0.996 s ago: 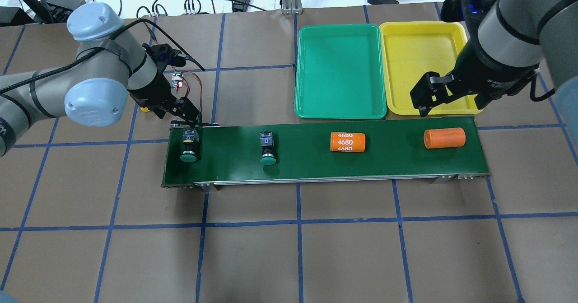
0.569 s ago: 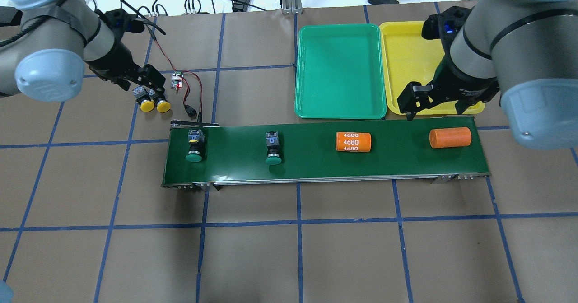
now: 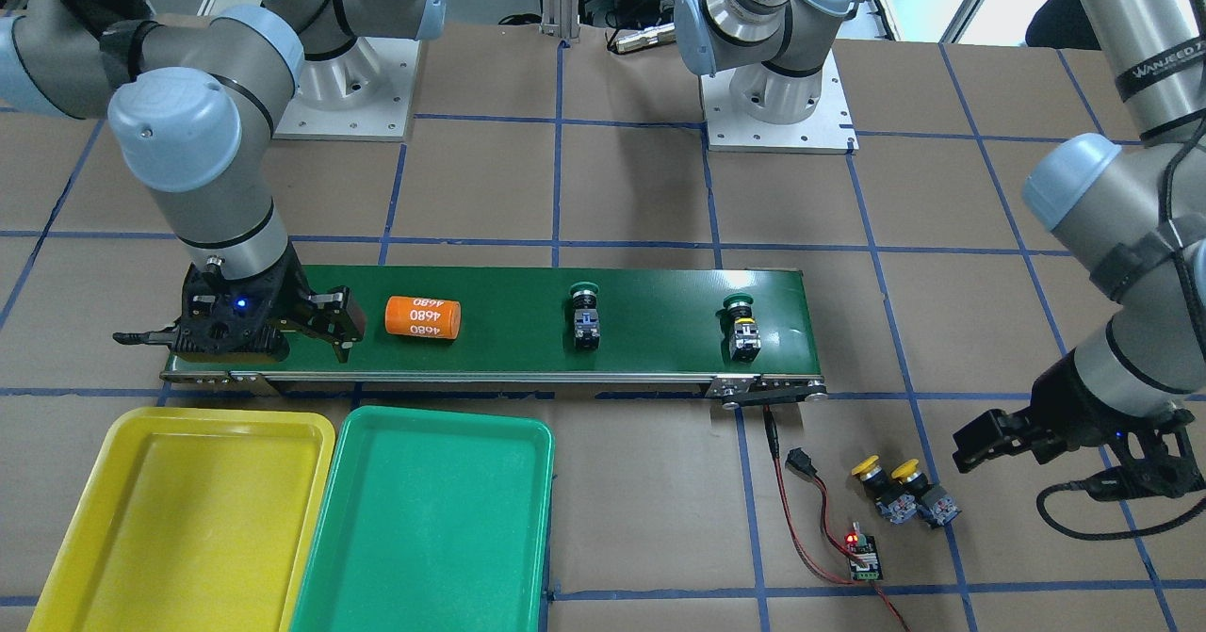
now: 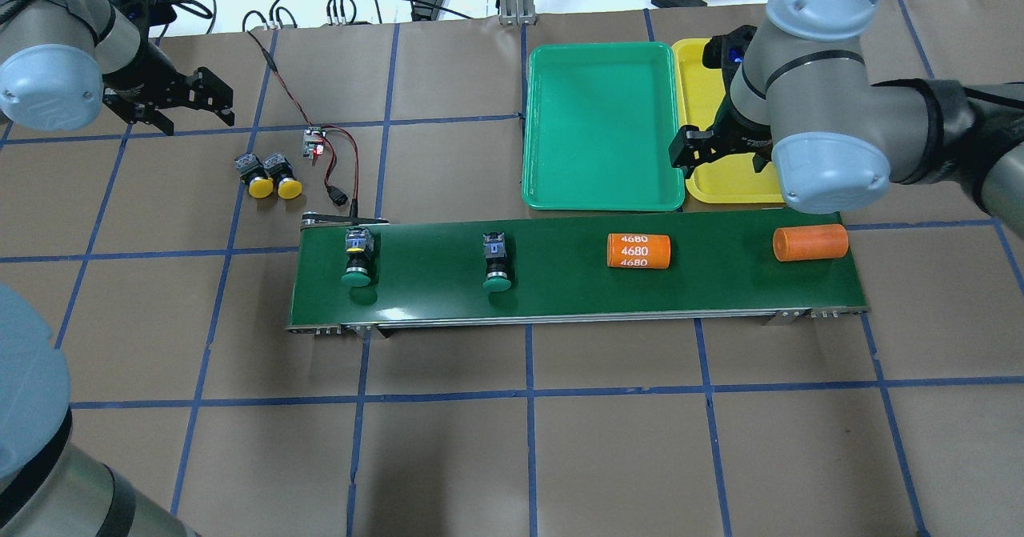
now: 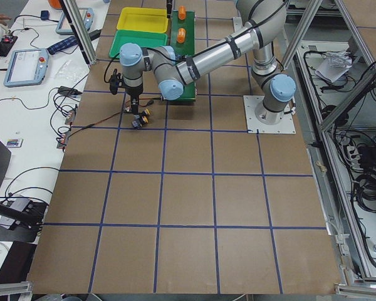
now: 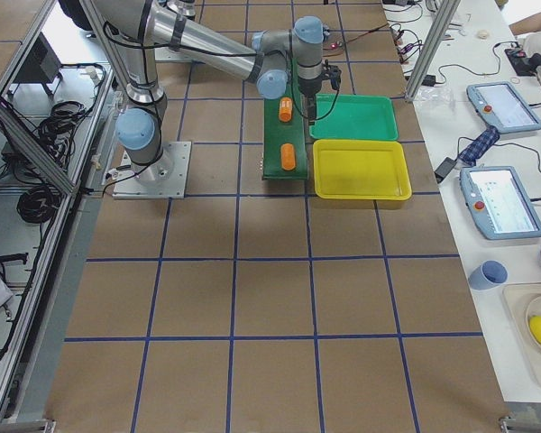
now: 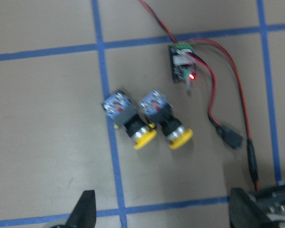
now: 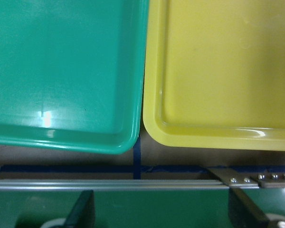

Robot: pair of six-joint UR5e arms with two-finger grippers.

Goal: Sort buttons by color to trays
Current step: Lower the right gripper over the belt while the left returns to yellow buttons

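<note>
The left pincer (image 7: 161, 202) is held wide open, empty, near the yellow buttons (image 7: 133, 124) on the surface (image 4: 448, 161); the right pincer (image 8: 161, 199), likewise, by the trays (image 4: 604, 121). Green buttons (image 4: 358, 263) are borne on the belt (image 4: 560, 289).

Overhead and front views face each other, sharing belt (image 4: 424, 285) and trays (image 4: 600, 121). Side views look endwise along the surface. Wrist cameras look down, close.
</note>
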